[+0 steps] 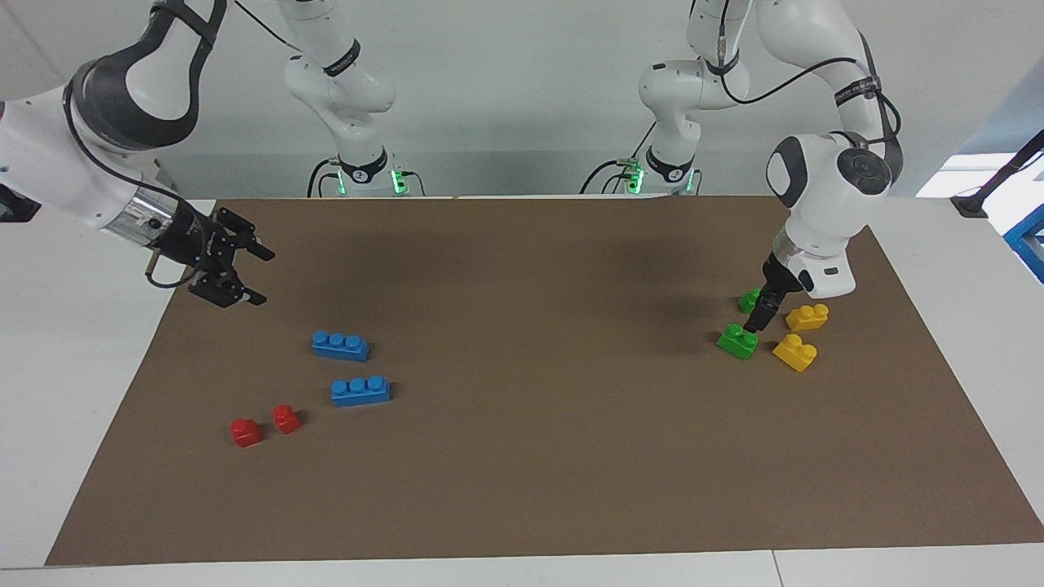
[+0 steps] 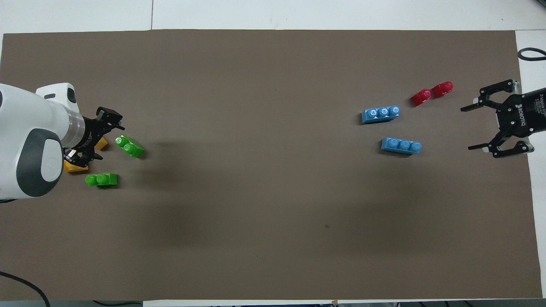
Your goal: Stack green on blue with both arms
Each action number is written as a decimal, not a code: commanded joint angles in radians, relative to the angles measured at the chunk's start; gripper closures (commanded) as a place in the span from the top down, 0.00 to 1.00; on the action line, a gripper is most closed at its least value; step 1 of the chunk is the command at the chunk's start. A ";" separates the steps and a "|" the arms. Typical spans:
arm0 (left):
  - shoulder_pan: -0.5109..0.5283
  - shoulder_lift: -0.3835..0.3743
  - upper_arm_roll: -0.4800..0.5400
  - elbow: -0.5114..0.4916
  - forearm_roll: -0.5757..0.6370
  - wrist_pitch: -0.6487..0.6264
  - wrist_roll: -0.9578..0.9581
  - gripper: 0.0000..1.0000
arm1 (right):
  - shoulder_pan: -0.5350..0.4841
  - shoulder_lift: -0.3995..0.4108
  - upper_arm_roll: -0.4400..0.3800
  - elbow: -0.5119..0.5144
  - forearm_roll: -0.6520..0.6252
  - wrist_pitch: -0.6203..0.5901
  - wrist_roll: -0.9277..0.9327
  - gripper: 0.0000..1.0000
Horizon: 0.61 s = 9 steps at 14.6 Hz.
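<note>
Two green bricks [image 1: 737,341] [image 2: 101,180] lie close among yellow bricks [image 1: 795,352], so the spread-fingered left gripper [image 1: 758,314] hovering there could jostle neighbours, while the spread-fingered, empty right gripper [image 1: 236,273] hangs near the blue bricks [image 1: 340,346].

Your facing camera: high, across table, looking at both arm bases. Your overhead camera: steeply down from robots' end. Half turn apart; both share brown mat [image 1: 522,489] [image 2: 273,64].

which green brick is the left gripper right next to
The green brick nearer the robots; the left gripper partly hides it. The other green brick lies clear.
</note>
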 commanded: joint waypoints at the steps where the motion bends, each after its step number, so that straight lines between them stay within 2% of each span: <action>1: 0.011 0.032 0.000 0.003 -0.012 0.030 -0.024 1.00 | 0.004 0.045 0.008 0.013 0.043 0.052 0.034 0.93; 7: 0.029 0.109 0.000 0.016 -0.040 0.092 -0.050 1.00 | 0.052 0.151 0.016 0.041 0.090 0.148 0.057 0.92; 9: 0.028 0.152 0.000 0.042 -0.043 0.100 -0.052 1.00 | 0.055 0.215 0.016 0.082 0.089 0.151 0.057 0.92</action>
